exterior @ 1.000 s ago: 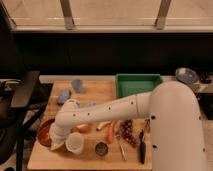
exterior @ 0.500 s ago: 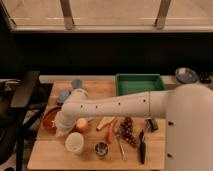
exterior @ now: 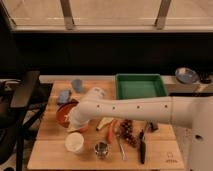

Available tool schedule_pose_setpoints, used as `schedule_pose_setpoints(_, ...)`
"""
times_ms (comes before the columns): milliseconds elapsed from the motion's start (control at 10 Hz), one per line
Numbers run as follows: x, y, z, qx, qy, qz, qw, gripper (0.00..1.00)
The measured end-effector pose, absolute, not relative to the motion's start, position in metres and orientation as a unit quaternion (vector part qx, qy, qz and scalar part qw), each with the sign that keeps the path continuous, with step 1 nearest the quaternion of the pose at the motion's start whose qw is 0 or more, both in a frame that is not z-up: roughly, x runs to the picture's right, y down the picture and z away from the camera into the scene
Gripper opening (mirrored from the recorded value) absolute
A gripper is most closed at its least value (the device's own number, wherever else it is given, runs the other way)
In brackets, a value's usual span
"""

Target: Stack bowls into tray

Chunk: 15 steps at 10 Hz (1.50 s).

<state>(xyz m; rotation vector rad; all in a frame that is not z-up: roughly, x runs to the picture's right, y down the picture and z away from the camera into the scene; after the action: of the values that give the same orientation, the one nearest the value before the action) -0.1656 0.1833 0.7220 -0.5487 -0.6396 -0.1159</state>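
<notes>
Held in the air over the left half of the wooden table [exterior: 50, 150], the orange-red bowl [exterior: 64, 113] is partly covered by the white arm [exterior: 145, 109] that reaches across from the right. Only 1 bowl can be made out; a second is not identifiable. The gripper [exterior: 75, 121] lies at the bowl's right edge, at or over its rim, with its fingers pressed together, pinching the rim. The green tray [exterior: 140, 86] stands well apart, at the table's back right, with nothing visible inside it. Just in front of the bowl stands a white cup [exterior: 74, 142], and beside that a small steel cup [exterior: 102, 148]. Behind the bowl lie a blue item [exterior: 63, 96] and a small blue cup [exterior: 77, 85]. To the right of the gripper sit a dark bunch of grapes [exterior: 128, 131] and a black-handled utensil [exterior: 142, 150]. A grey-blue dish [exterior: 185, 75] rests on the ledge beyond the tray.
</notes>
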Motion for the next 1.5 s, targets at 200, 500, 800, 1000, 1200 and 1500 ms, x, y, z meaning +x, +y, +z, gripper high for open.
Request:
schedule_pose_setpoints(200, -0.119, 0.160, 0.728, -0.266, -0.298, -0.036, 0.916, 0.00)
schedule_pose_setpoints(500, -0.064, 0.108, 0.756, -0.273, -0.294, -0.021, 0.916, 0.00)
schedule_pose_setpoints(800, -0.035, 0.063, 0.776, -0.271, -0.305, -0.022, 0.913, 0.00)
schedule_pose_setpoints(1000, -0.031, 0.058, 0.778, -0.270, -0.307, -0.023, 0.912, 0.00)
schedule_pose_setpoints(1200, -0.032, 0.059, 0.778, -0.271, -0.305, -0.023, 0.913, 0.00)
schedule_pose_setpoints(1500, -0.008, 0.045, 0.787, -0.251, -0.266, -0.001, 0.931, 0.00)
